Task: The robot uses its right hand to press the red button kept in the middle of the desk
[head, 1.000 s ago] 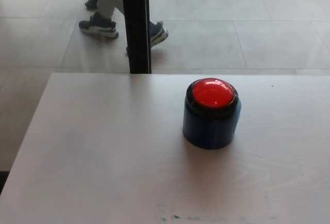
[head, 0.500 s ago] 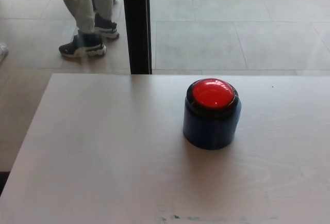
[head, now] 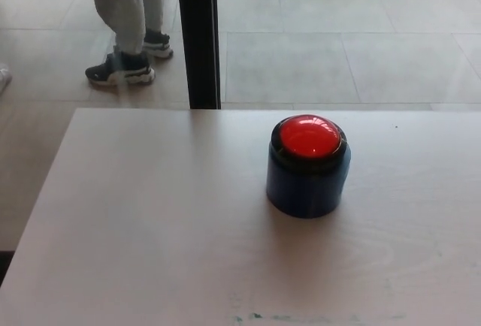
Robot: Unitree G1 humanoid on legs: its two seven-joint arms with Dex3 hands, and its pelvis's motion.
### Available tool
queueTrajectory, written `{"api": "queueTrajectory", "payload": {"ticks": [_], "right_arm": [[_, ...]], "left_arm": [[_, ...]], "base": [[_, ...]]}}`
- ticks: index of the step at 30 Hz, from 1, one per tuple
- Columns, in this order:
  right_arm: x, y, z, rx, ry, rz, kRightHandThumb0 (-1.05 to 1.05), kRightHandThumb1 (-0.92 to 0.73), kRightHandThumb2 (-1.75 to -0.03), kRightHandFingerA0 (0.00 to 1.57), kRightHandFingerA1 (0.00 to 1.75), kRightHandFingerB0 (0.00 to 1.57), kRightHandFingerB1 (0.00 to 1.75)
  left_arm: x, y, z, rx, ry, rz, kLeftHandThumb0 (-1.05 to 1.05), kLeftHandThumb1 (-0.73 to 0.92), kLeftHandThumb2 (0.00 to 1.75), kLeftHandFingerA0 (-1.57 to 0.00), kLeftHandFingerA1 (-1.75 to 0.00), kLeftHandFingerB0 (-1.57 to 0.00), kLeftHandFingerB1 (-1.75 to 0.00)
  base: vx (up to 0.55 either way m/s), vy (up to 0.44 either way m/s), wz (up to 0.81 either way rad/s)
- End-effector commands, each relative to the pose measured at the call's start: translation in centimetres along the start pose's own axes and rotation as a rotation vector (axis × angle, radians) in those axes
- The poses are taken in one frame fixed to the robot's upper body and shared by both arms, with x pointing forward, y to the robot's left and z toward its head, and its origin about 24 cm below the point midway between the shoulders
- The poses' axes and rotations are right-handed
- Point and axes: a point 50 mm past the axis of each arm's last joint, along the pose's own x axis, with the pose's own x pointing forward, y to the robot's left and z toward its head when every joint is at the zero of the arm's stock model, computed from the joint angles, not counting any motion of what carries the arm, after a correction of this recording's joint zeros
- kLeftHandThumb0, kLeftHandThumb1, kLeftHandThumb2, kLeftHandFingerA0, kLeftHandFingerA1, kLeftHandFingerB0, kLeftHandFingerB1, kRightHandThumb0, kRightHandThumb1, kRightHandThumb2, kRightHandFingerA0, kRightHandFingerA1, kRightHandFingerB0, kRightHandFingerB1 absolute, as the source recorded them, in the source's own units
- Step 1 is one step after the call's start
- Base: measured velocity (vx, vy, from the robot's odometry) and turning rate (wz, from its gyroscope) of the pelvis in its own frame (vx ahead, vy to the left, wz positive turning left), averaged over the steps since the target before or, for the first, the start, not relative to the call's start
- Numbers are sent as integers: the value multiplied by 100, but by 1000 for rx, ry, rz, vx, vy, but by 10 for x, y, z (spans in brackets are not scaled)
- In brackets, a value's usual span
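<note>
Barely shifting since the earlier frame: person's legs (head: 128,10) at top left now standing a touch more upright, dark shoes (head: 120,69) planted in almost the same spot; everything else sitting unchanged, camera not moving.

Largest to smallest:

Showing pale tiled floor (head: 338,33) across the whole upper part of the view, grout lines running through it.

Filling the lower part: light wood-grain tabletop (head: 150,221), far edge running straight across just under the floor area, left edge slanting down to the bottom left corner. Carrying a few small dark specks near the bottom edge and one tiny speck near the far right edge.

Standing behind the tabletop's far edge: black vertical post (head: 198,33), rising out of frame at the top, legs just left of it.

Wearing light grey trousers on those legs, cut off above the knee by the frame; one shoe forward with a white sole, the other partly hidden behind.

Sitting upright right of centre on the tabletop: red button (head: 309,136), a glossy dome in a black ring on a dark blue cylindrical base (head: 307,187). Catching a soft highlight on the dome. Nothing touching it; well clear of the tabletop's edges.

Not showing either hand anywhere in view, so cannot tell the state of the fingers on left or right.
</note>
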Motion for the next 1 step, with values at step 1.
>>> {"api": "queueTrajectory", "payload": {"ticks": [1], "right_arm": [[-3,0,-8,29,40,18,-80,-60,-61,126,129,88,70]], "left_arm": [[-3,6,7,37,-16,23,-68,79,62,-21,-44,-17,-33]], "base": [[0,0,0]]}}
